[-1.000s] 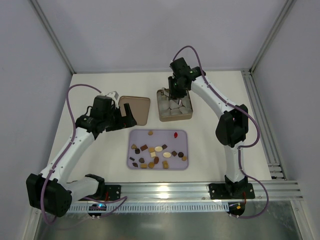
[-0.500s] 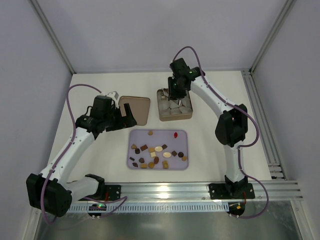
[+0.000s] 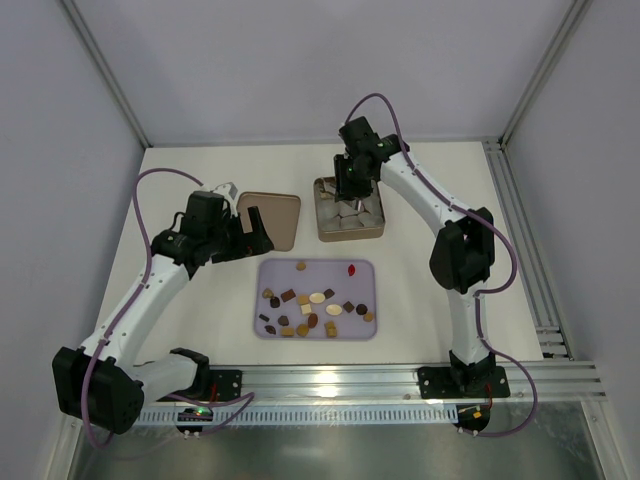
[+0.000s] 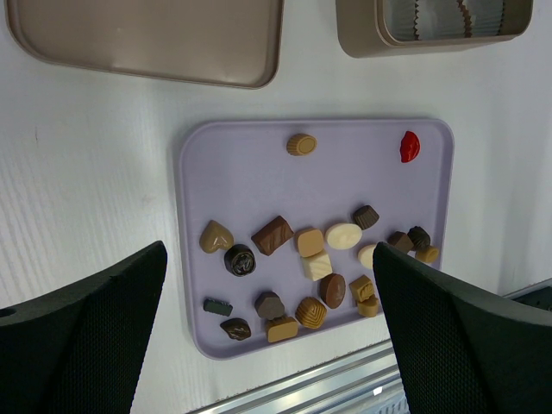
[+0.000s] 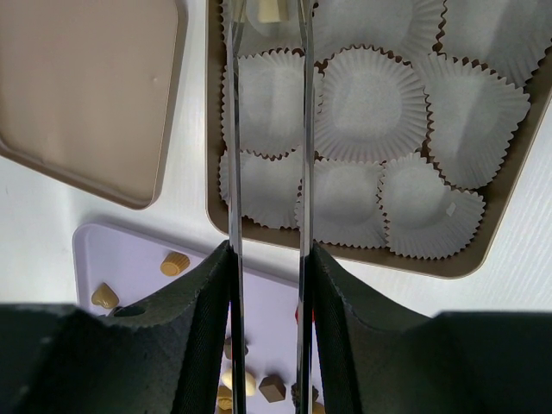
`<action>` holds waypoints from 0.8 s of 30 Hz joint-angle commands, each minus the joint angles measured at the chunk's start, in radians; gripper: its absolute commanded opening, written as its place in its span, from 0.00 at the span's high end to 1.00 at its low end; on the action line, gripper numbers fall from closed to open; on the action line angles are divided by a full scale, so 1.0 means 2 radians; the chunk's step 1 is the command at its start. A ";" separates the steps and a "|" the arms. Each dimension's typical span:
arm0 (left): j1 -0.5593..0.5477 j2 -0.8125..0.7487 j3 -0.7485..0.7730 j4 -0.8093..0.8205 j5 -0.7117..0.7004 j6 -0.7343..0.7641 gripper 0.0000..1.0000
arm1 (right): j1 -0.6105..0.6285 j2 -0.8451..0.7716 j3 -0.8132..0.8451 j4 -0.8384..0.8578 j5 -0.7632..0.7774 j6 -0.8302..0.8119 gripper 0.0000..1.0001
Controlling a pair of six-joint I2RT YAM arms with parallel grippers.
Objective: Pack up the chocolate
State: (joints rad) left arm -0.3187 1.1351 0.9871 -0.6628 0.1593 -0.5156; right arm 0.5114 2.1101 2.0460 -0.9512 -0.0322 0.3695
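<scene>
1. Left pincer (image 3: 255,232): I read its jaws as spread fully wide, with nothing between them. It hangs above the desk (image 3: 260,165), beside the near edge of the lid (image 3: 270,218), which lies inner face up. Its wrist view looks down on the lilac tray (image 4: 241,172).

2. The chocolate (image 4: 272,234): nearly all pieces lie loose on the tray, which sits on the desk in front of the lid and the tin (image 3: 350,237). Most are bunched across the tray's near half. A caramel piece (image 4: 301,144) and the red piece (image 4: 410,147) lie apart along its far edge.

3. Right pincer (image 3: 349,203): it points down into the tin, over the white paper cups (image 5: 371,103). Its jaws are parted by a narrow gap. A cream piece (image 5: 269,10) shows between the fingertips at the tin's far side and does not fill that gap. The other cups in view hold nothing.
</scene>
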 commanded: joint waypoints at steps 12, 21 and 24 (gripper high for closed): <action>-0.001 -0.005 0.009 0.015 0.010 0.008 0.00 | 0.003 -0.092 -0.015 0.001 0.031 0.003 0.58; -0.001 -0.004 0.010 0.015 0.009 0.008 0.00 | 0.026 -0.230 -0.127 -0.020 0.052 0.012 0.59; -0.001 -0.002 0.008 0.015 0.009 0.007 0.00 | 0.047 -0.278 -0.191 -0.015 0.060 0.025 0.59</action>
State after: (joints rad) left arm -0.3187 1.1351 0.9871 -0.6628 0.1619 -0.5152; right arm 0.5678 1.6199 1.7412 -0.9741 0.0525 0.3897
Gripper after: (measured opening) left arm 0.996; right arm 0.419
